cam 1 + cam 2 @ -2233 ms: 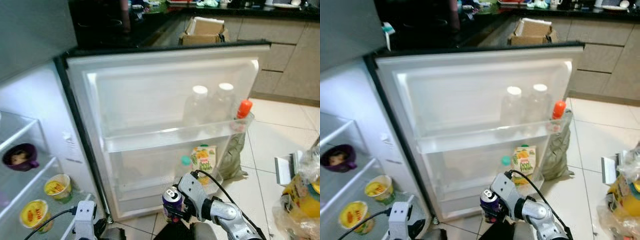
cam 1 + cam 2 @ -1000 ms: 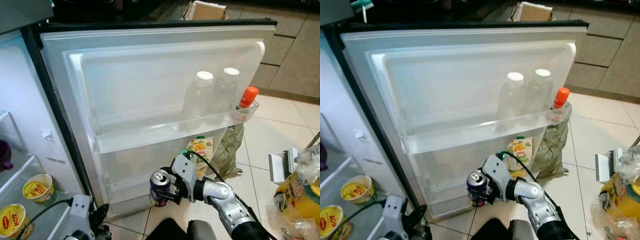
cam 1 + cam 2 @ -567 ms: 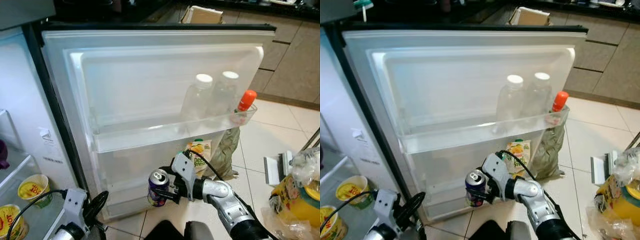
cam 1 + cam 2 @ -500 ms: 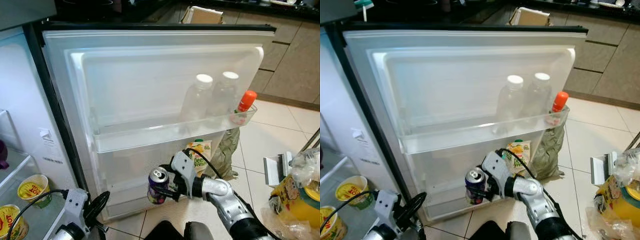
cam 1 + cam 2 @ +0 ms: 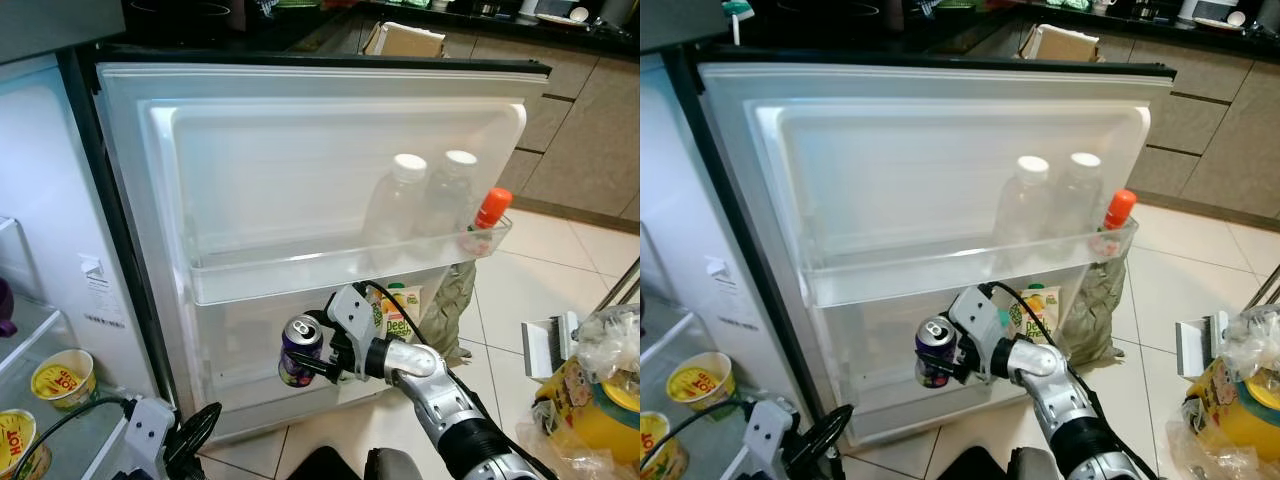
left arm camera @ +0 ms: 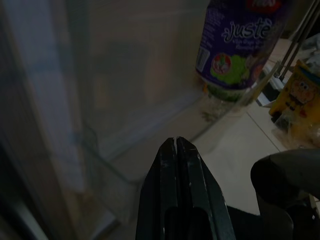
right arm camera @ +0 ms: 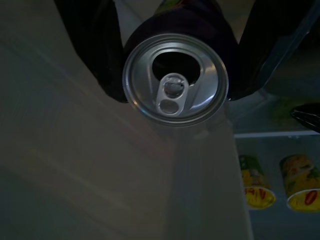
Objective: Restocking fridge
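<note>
Your right gripper (image 5: 322, 358) clamps the purple juice can (image 5: 298, 352) before the lower door shelf (image 5: 250, 385), while the left wrist view shows left gripper (image 6: 176, 145) fingers pressed together.

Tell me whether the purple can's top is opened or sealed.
Opened. In the right wrist view the purple can, gripped by the right gripper, shows a dark open mouth hole above the pull tab.
</note>
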Controlling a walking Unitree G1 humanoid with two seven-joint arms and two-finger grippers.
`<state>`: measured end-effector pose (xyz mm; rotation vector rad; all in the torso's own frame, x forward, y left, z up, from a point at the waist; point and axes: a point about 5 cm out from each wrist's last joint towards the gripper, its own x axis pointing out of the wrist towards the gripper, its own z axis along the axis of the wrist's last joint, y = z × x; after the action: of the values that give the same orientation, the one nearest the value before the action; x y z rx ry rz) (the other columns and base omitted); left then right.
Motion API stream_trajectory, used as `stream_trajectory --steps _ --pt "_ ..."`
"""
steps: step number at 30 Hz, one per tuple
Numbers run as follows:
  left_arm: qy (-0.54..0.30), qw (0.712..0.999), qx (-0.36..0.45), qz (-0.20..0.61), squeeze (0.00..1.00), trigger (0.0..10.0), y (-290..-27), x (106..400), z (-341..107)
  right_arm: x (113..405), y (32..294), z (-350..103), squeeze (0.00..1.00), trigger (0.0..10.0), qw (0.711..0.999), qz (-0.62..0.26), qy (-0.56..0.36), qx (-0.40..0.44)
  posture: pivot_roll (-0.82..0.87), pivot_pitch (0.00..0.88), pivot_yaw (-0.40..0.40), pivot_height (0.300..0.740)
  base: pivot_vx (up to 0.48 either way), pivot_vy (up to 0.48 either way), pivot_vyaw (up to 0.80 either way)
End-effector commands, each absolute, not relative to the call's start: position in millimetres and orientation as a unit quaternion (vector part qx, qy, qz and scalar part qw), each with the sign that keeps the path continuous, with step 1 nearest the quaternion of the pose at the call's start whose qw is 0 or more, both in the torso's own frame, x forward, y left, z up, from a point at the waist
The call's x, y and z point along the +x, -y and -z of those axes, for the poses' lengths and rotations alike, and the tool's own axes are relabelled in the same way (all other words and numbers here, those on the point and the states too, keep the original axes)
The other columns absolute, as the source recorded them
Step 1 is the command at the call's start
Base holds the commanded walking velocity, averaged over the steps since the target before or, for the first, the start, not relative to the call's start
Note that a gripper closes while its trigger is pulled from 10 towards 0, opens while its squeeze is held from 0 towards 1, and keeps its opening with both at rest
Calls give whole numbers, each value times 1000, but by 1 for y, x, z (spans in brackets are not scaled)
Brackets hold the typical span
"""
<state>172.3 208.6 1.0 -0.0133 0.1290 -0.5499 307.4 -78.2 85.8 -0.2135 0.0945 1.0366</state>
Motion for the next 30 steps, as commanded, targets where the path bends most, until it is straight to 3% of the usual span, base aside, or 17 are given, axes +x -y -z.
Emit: stream_trajectory --steps 1,13,21,25,30 --pt "-68 958 2 278 0 10000 -209 171 -3 316 78 -96 0 10000 873 -476 -21 -100 66 0 -132 331 0 0 0" --pt "-37 958 0 284 0 10000 -195 175 -19 327 72 -88 0 10000 908 -405 -30 -105 108 27 -126 331 0 0 0" --pt "-36 956 5 290 0 10000 -196 179 -25 313 54 -77 0 10000 890 -449 -40 -73 108 26 -116 331 0 0 0" --pt "-36 956 7 292 0 10000 -195 181 -28 308 50 -68 0 10000 883 -456 -47 -104 107 18 -114 331 0 0 0" --pt "-33 955 6 295 0 10000 -192 183 -31 313 60 -58 0 10000 895 -409 -70 -163 103 22 -113 331 0 0 0"
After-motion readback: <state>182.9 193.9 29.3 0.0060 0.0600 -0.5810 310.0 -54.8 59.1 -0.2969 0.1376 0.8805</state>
